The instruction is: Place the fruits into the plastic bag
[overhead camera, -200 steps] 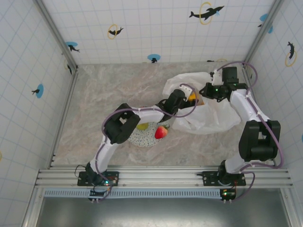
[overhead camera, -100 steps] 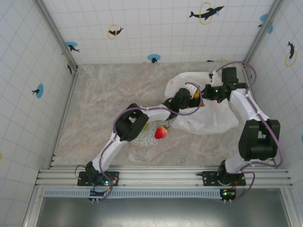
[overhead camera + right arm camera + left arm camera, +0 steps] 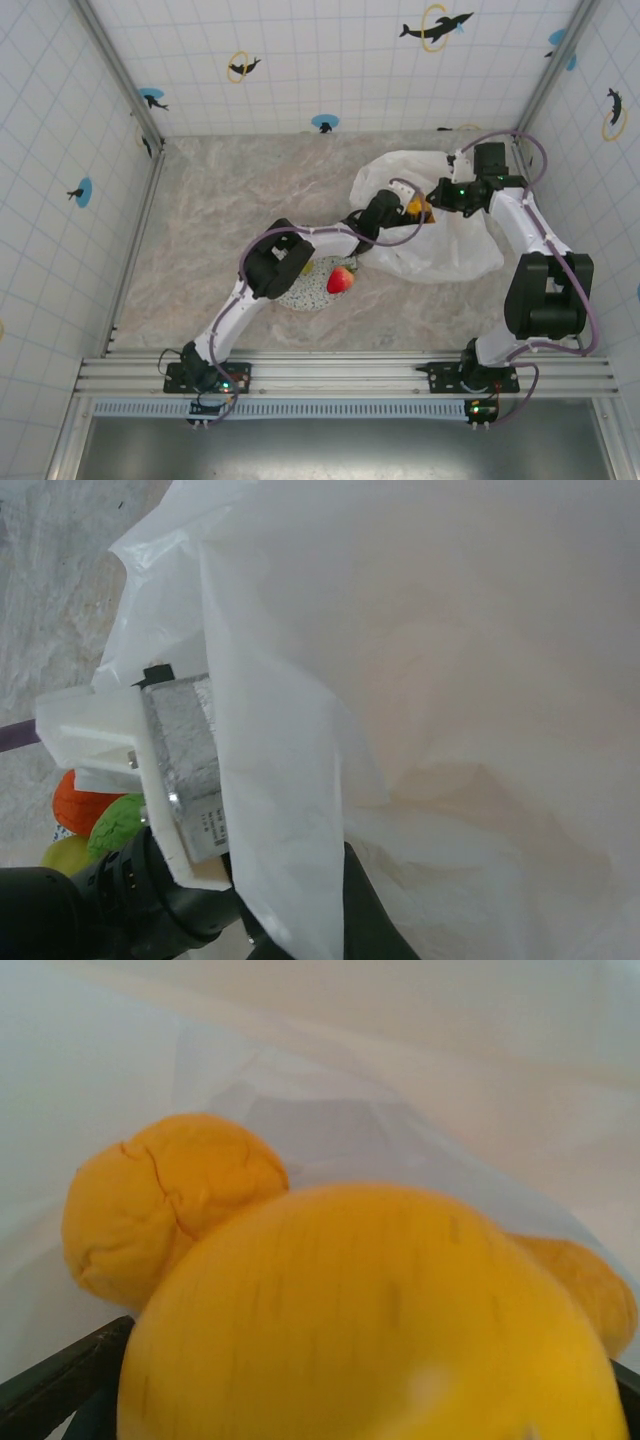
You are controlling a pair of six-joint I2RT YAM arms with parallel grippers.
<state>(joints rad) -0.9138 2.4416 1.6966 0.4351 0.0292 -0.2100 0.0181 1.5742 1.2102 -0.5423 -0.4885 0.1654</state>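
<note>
The white plastic bag lies at the right, and my right gripper is shut on its rim, holding the mouth up. My left gripper reaches into that mouth. Its dark fingers stand wide apart with a big, blurred yellow-orange fruit between them. Two more orange fruits lie deeper in the bag. A red-and-yellow fruit and a yellow-green one rest on the speckled plate. In the right wrist view, orange, green and yellow-green fruits sit lower left.
The left forearm crosses over the plate's far side. The left wrist's white and silver housing sits just outside the bag rim. Tiled walls close in the marbled table on three sides.
The left gripper went deeper into the bag mouth with the fruit, then its jaws spread wider. The right gripper kept hold of the rim.
</note>
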